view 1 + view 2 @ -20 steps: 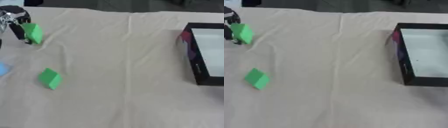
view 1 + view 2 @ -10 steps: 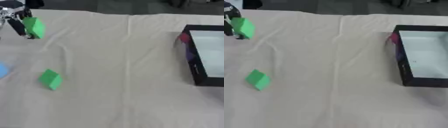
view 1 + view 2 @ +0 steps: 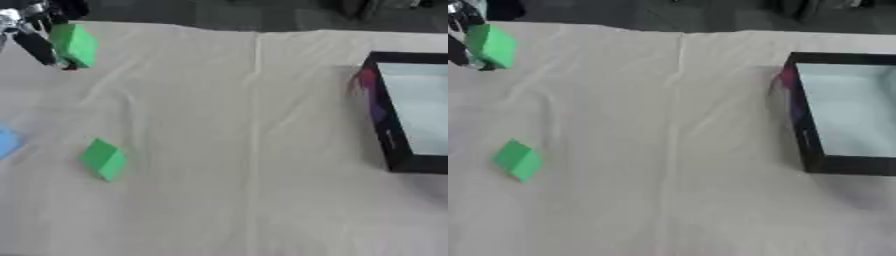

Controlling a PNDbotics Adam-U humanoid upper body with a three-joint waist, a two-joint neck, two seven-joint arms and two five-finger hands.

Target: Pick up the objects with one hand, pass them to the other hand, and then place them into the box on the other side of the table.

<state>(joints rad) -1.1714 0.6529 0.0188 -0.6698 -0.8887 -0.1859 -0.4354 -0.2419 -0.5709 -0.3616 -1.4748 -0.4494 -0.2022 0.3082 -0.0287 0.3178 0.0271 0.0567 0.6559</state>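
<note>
Beige-clothed table [image 3: 254,150]: green block [image 3: 73,45] was pinched by left hand [image 3: 33,37], lifted; handover judged next; right hand unseen.

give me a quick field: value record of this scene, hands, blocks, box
left hand: upper left corner, fingers closed on a green block
held green block: in the left hand, above the cloth
second green block: lying on the cloth, lower left
box: black walls, pale inside, right edge, nothing visible in it
blue thing: at the left edge, cut off
right hand: not in view
cloth: beige, creased
</note>
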